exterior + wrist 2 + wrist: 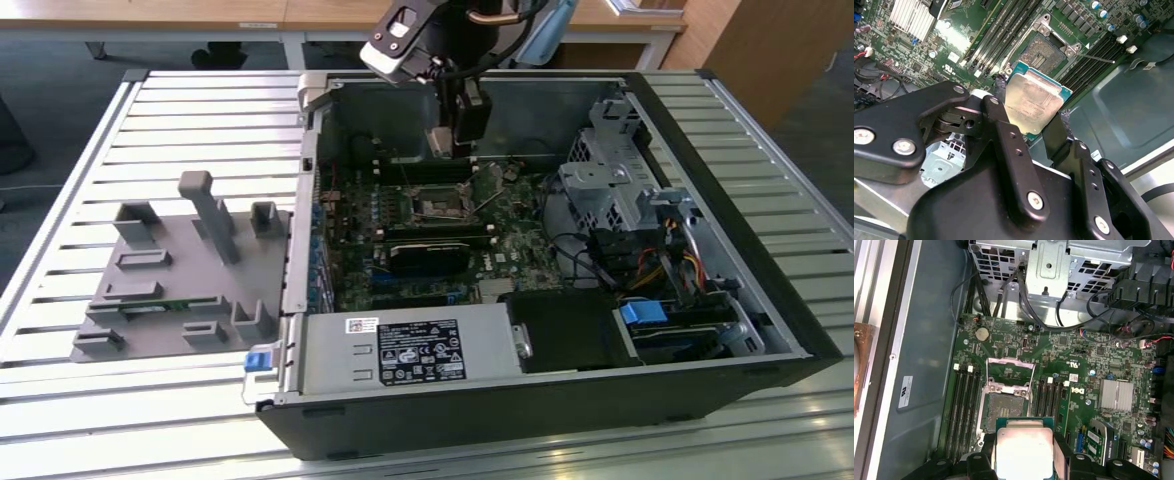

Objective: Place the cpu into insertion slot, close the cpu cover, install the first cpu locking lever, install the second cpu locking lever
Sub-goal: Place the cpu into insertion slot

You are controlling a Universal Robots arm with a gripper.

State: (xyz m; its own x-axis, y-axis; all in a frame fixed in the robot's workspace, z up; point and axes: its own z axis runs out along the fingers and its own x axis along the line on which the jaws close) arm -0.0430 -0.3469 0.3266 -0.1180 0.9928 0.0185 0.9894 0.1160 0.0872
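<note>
Gripper (pixel 1030 107) is pinched shut on the chip (pixel 1036 97). One black finger (pixel 1000 92) presses one edge and the other finger presses the opposite edge, so the gap is only chip-wide. The chip's silver top faces the camera in both wrist views, with its green rim showing around it. In the first wrist view the gripper (pixel 1024 456) holds the chip (pixel 1024 447) off the board, just short of the socket (pixel 1004 407) and not seated.

In the exterior view the gripper (pixel 454 145) hangs inside the open computer case (pixel 534 420), at 12 o'clock from the socket (pixel 441 207) and clearly above it. The socket is uncovered with its dark centre exposed; the second wrist view shows the same (pixel 1043 51). The cover (pixel 1010 371) is flipped back on the far side of the socket from the chip, its cut-out frame standing open. Lever positions: cannot tell.

Black memory slots (pixel 966 410) flank the socket on both sides. A finned silver heat sink (pixel 1116 395) sits further out on the green board (pixel 1089 360).

In the exterior view:
- The power supply (pixel 407 350) sits at 6 o'clock from the socket.
- The metal drive cage (pixel 607 190) sits at 3 o'clock.
- A grey plastic fixture (pixel 174 270) lies at 9 o'clock from the case on the slatted table (pixel 80 420).
</note>
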